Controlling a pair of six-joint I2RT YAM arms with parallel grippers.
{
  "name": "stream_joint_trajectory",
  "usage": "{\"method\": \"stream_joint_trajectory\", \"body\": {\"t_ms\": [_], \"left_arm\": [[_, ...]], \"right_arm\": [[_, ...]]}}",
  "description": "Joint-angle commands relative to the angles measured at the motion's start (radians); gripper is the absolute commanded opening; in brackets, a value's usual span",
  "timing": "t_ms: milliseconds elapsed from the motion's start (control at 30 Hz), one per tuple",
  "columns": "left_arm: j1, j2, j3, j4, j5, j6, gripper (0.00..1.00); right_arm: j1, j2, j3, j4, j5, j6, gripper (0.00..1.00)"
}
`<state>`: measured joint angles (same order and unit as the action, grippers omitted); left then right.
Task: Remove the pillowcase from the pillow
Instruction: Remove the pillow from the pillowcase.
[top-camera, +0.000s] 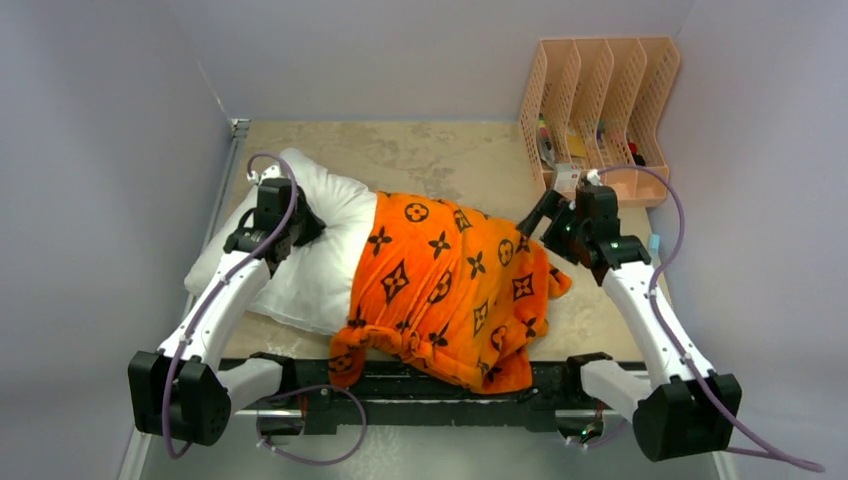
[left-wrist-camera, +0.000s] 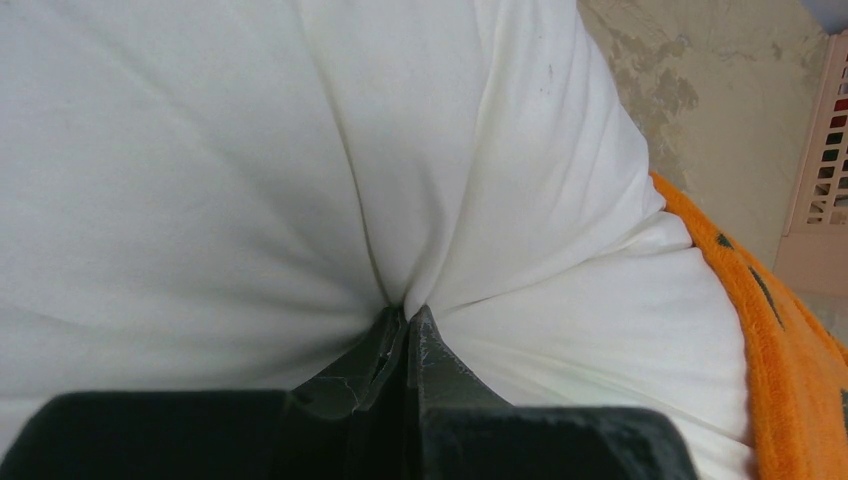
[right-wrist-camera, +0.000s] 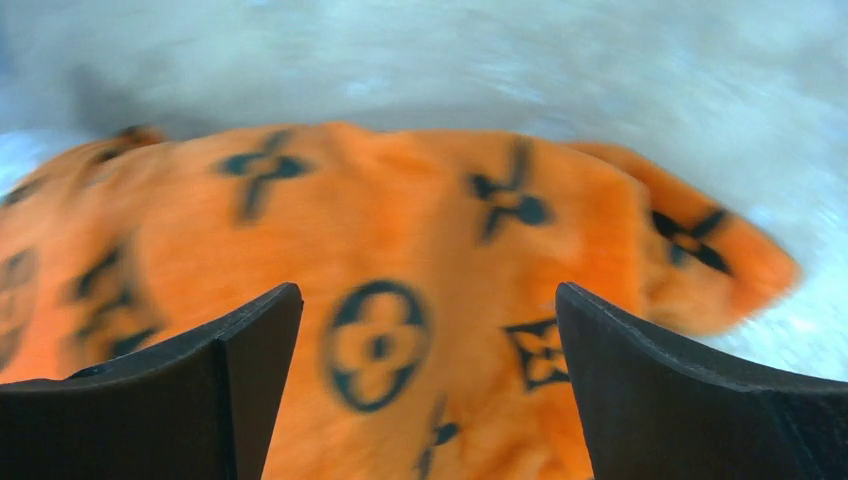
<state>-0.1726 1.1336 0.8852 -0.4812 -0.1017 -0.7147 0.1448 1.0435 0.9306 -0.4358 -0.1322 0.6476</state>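
The white pillow (top-camera: 318, 265) lies across the left half of the table, its left end bare. The orange pillowcase (top-camera: 450, 290) with black motifs covers its right half and hangs over the near table edge. My left gripper (top-camera: 303, 224) is shut on a pinch of the pillow's white fabric (left-wrist-camera: 250, 150), and creases radiate from its tips (left-wrist-camera: 408, 312). An orange edge of the pillowcase (left-wrist-camera: 790, 340) shows at the right of the left wrist view. My right gripper (top-camera: 536, 216) hovers open at the pillowcase's far right corner. Nothing sits between its fingers (right-wrist-camera: 428, 290); the pillowcase (right-wrist-camera: 400, 220) lies beyond them, blurred.
A peach plastic file rack (top-camera: 600, 100) with small items inside stands at the back right, close behind my right wrist. Bare beige tabletop (top-camera: 440, 155) shows behind the pillow. Grey walls close in the left, back and right sides.
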Motion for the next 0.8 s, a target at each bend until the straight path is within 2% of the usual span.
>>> {"method": "stream_joint_trajectory", "body": {"t_ms": [0,33,100,133,200,333,467,533,600,667,733,767], "left_arm": [[0.016,0.012,-0.057,-0.235,-0.116,0.06,0.0],[0.016,0.015,-0.057,-0.236,-0.115,0.061,0.0],[0.016,0.017,-0.057,-0.236,-0.115,0.062,0.0],[0.016,0.018,-0.058,-0.235,-0.115,0.063,0.0],[0.016,0.022,-0.057,-0.235,-0.113,0.063,0.0],[0.016,0.02,-0.058,-0.232,-0.113,0.062,0.0],[0.016,0.022,-0.058,-0.234,-0.112,0.062,0.0],[0.016,0.022,-0.058,-0.234,-0.113,0.062,0.0],[0.016,0.019,-0.058,-0.235,-0.116,0.063,0.0],[0.016,0.015,-0.057,-0.236,-0.118,0.06,0.0],[0.015,0.013,-0.057,-0.238,-0.123,0.058,0.0],[0.015,0.014,-0.058,-0.238,-0.125,0.058,0.0]], "right_arm": [[-0.087,0.02,-0.13,-0.079,0.295,0.07,0.99],[-0.134,0.043,-0.146,-0.077,0.281,0.081,0.99],[-0.198,0.1,-0.189,-0.031,0.151,0.08,0.99],[-0.205,0.125,-0.218,0.015,0.072,0.084,0.99],[-0.204,0.17,-0.244,0.064,0.029,0.077,0.98],[-0.184,0.233,-0.345,0.27,-0.208,0.087,0.98],[-0.113,0.361,-0.322,0.286,-0.183,0.053,0.99],[-0.068,0.448,-0.305,0.289,-0.084,0.056,0.98],[-0.018,0.544,-0.291,0.32,-0.024,0.092,0.84],[0.017,0.598,-0.305,0.375,-0.005,0.16,0.61],[0.018,0.579,-0.316,0.398,0.008,0.185,0.43],[0.018,0.542,-0.316,0.371,0.018,0.199,0.3]]}}
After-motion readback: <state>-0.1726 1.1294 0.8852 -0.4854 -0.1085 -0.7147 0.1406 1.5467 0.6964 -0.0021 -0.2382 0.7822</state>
